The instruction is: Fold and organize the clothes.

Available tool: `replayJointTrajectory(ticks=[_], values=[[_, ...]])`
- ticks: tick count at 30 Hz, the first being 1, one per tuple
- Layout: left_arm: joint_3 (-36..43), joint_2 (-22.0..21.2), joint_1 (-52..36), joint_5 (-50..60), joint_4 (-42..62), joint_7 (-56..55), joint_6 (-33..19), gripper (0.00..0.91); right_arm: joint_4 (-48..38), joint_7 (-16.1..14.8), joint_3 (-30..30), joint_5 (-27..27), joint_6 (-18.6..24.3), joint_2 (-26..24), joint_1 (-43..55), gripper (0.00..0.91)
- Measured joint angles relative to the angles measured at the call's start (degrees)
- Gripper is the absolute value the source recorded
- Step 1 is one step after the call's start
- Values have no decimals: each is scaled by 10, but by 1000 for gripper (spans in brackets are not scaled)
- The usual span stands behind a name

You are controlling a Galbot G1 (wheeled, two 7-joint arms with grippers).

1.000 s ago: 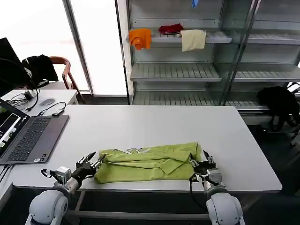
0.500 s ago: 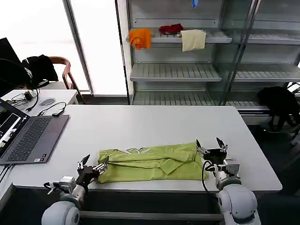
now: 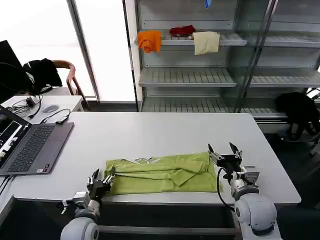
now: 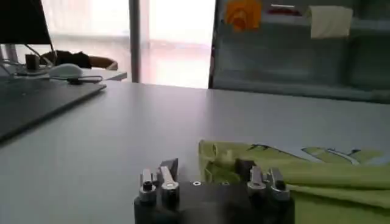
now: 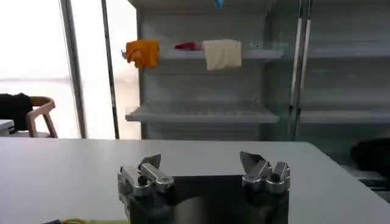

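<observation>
Here the left pincer sits at the counter's near edge, about seven o'clock, its fingers apart and gripping nothing, just beside the left end of the lime T-shirt. The right pincer, at about four o'clock, is raised with its fingers spread wide and empty, close off the shirt's right end. The T-shirt lies folded into a long band across the near part of the counter, at six o'clock, white print showing along its far edge. A laptop rests at nine o'clock.
</observation>
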Motion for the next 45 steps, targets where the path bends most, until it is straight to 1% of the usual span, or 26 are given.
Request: replayJointTrajectory(ticks=[2,4,7,21,29,33,37,45], values=[[2,-2,0,4,2,-2,-2,202,0,1,0,3,0,1,2,907],[3,-3,1,8,4,-3,-4,40,0,2,1,5,0,1,3,907],[4,-4,1,13,7,-4,-6,0,0,4,0,8,-1,2,7,907],[6,-4,5,38,9,10,-14,0,-5,18,-4,14,-7,11,19,907],[-16,16,-6,71,3,45,-33,0,-6,22,2,17,-7,4,17,907],[-41,40,-17,95,6,74,-37,0,-10,22,2,17,-6,3,17,907],[-74,77,-32,117,15,104,-42,0,-14,22,3,18,-4,1,17,907],[-144,174,-67,153,53,161,-59,0,-21,21,3,17,-2,-3,16,907]])
